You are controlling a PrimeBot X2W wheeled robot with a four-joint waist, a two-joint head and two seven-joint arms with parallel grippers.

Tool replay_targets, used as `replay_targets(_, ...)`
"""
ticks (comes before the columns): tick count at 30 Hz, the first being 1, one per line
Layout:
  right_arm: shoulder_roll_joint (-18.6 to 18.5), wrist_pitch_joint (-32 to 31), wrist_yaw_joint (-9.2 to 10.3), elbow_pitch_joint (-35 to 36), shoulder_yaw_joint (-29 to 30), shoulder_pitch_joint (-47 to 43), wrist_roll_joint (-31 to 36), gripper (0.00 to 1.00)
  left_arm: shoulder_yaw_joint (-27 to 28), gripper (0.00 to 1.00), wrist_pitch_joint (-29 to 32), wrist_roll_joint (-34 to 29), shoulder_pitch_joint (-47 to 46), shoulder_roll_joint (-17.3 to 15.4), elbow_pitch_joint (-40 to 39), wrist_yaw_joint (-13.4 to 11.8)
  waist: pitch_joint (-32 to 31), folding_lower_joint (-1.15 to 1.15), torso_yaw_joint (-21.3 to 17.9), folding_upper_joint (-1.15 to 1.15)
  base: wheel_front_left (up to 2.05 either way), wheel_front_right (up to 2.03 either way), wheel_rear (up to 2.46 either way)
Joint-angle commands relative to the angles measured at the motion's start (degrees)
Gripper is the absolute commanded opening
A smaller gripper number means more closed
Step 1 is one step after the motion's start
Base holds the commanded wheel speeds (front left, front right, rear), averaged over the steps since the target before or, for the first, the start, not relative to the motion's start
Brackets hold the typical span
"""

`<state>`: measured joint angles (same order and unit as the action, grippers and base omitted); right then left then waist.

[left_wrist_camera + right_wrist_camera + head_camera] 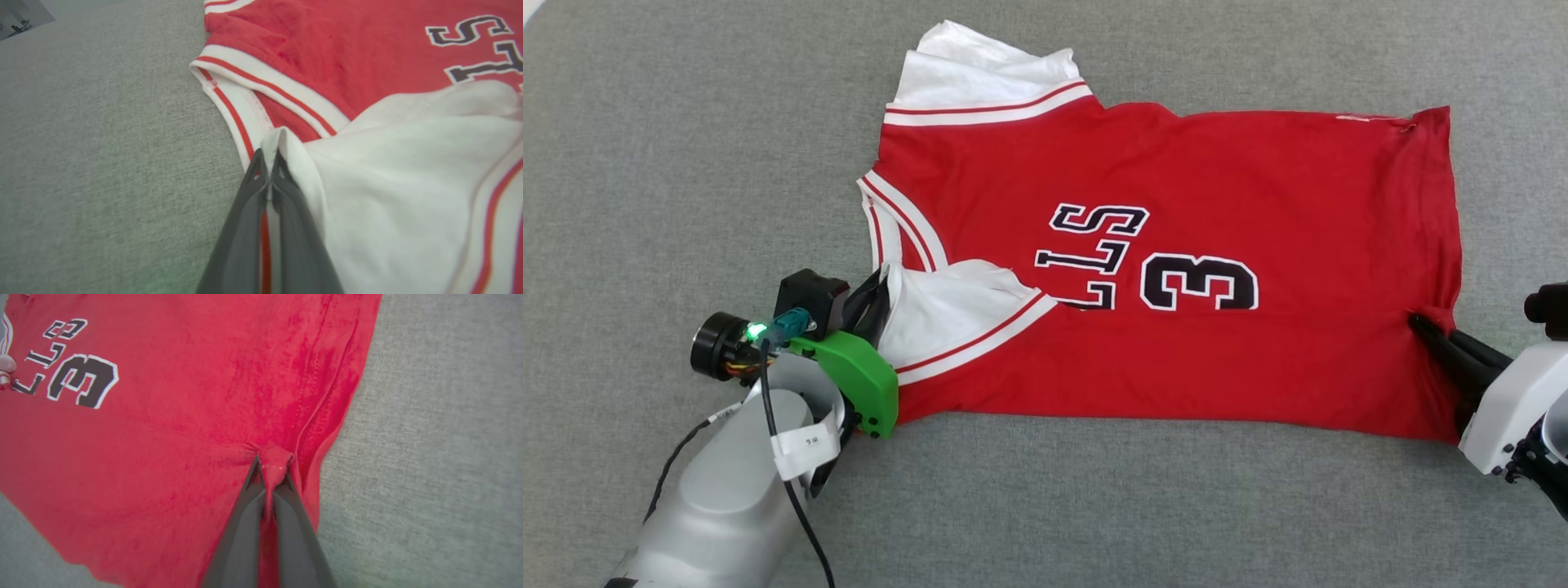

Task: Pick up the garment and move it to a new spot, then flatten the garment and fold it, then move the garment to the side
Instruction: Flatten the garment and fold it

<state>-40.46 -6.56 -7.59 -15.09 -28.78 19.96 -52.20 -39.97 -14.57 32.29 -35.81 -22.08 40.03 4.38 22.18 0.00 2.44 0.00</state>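
Fabric of the red jersey-style T-shirt [1176, 188] with white sleeves and black lettering is judged light, limp and non-fragile. It will sag and crease between grip points, so take it at two well-separated edges. It lies spread across the centre of the frame on the grey woven surface [645, 122], collar to the left, hem to the right, its lower part doubled over. The left jaws are clamped on the white sleeve [939, 314] at lower left; the right jaws are pinched on a red tuck beside the hem at right. Open room surrounds every edge, widest at upper left.
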Motion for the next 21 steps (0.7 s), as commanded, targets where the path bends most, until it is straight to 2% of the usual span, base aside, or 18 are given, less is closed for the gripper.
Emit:
replay_targets(1, 0.69, 0.25, 0.10, -1.23, -0.79, -0.15, -0.23, 0.28, -0.58, 0.38, 0.62, 0.16, 0.80, 1.15, 2.15, 0.46, -0.93, 0.00, 0.35, 0.00, 0.00, 0.00, 0.00)
replay_targets(2, 0.68, 0.61, 0.10, -1.33, -0.80, -0.25, -0.32, 0.94, -0.47, 1.00, 0.41, 0.09, 0.76, 1.20, 2.65, 0.47, -1.29, 0.00, 0.42, 0.00, 0.00, 0.00, 0.00)
replay_targets(3, 0.65, 1.27, 0.10, -1.32, -0.73, -0.42, -0.37, 1.00, -0.21, 1.00, 0.18, 0.15, 0.73, 1.26, 2.98, 0.61, -1.93, 0.00, 0.58, 0.00, 0.00, 0.00, 0.00)
replay_targets(8, -0.26, 3.96, 0.10, 0.15, -0.31, -2.13, -0.06, 1.00, 1.08, 1.00, -0.28, -0.52, -0.20, -0.48, 2.04, 0.93, -5.12, 0.00, 1.50, 0.00, 0.00, 0.00, 0.00)
replay_targets(13, -0.80, 4.52, 0.10, 2.03, 0.14, -4.16, 0.10, 1.00, 2.27, 1.00, 0.82, -0.06, -2.03, -4.57, -2.25, 1.67, -8.55, 0.00, 2.15, 0.00, 0.00, 0.00, 0.00)
replay_targets(18, -0.96, 3.90, 0.10, 2.23, 0.81, -4.94, 0.30, 1.00, 1.60, 1.00, 9.57, 3.22, -4.23, -7.14, -7.63, 2.58, -10.60, 0.00, 2.95, 0.00, 0.00, 0.00, 0.00)
replay_targets(21, -0.82, 3.21, 0.10, 2.65, 1.09, -5.00, 0.26, 1.00, 1.10, 1.00, 20.36, 9.95, -4.86, -7.24, -10.19, 2.94, -11.24, 0.00, 3.39, 0.00, 0.00, 0.00, 0.00)
